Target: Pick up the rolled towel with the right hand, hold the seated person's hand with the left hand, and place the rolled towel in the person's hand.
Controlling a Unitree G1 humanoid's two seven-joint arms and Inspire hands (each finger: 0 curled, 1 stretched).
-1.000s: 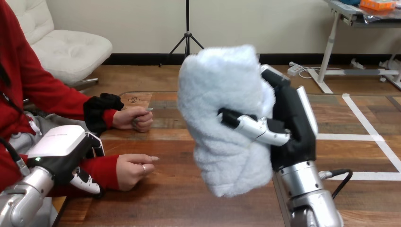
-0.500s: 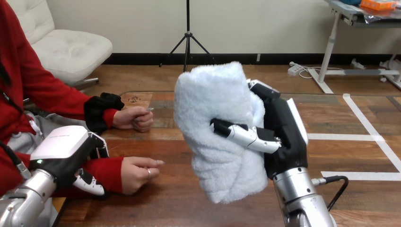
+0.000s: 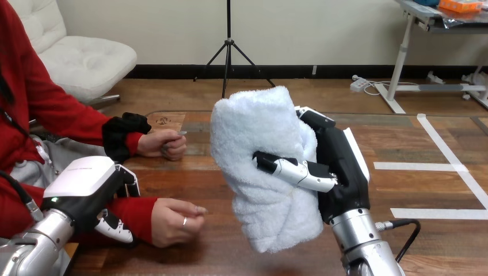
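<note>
My right hand point(image 3: 343, 172) is shut on the rolled white towel point(image 3: 259, 138), thumb across its front. It holds the towel upright above the middle of the wooden table point(image 3: 195, 256). At the lower left my left hand point(image 3: 83, 187) is curled round the person's red-sleeved wrist, fingers behind the sleeve and thumb in front. Just right of it the person's near hand point(image 3: 175, 221) rests on the table, loosely closed, a short gap left of the towel's lower end.
The person's far hand point(image 3: 164, 144) lies as a fist on the table further back at the left, behind a black cuff. The person's torso fills the left edge.
The towel and my right hand have come down and a little to the left. My left hand and the person's near hand have shifted right and nearer to me.
</note>
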